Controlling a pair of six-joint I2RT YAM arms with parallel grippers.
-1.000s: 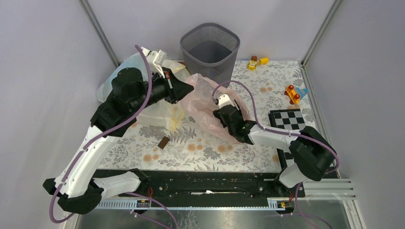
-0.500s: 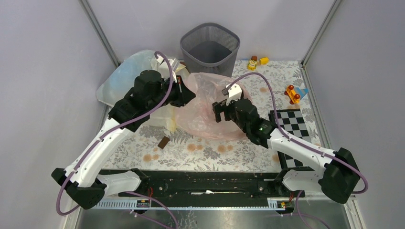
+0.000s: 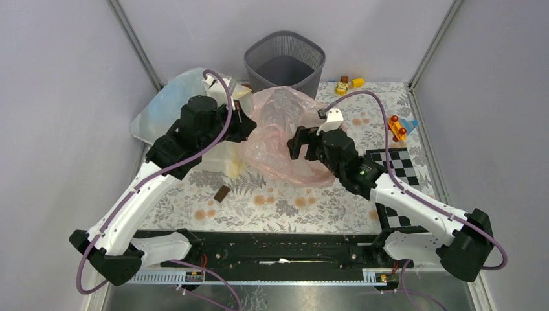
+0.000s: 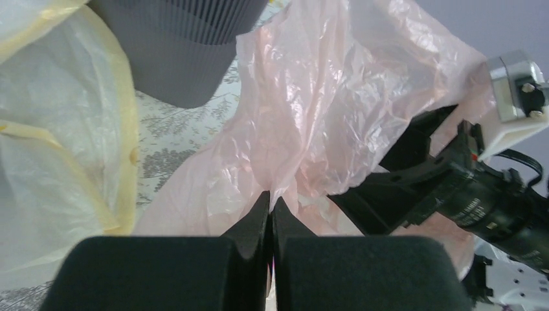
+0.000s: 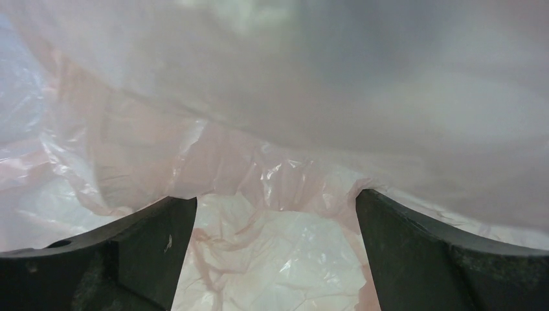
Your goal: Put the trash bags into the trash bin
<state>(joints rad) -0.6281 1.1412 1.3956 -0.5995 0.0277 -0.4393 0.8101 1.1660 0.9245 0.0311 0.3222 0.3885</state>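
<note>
Right fingers gape wide at the pale-pink trash bag's 3 o'clock. Left fingers pinch its film at 9 o'clock. It bulges mid-table, with the mesh trash bin just beyond at 12 o'clock.

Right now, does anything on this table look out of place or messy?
The pink bag hangs spread above the table in front of the bin, not in it, with the left gripper pinching a fold. A small brown scrap lies loose nearer the arms.
</note>
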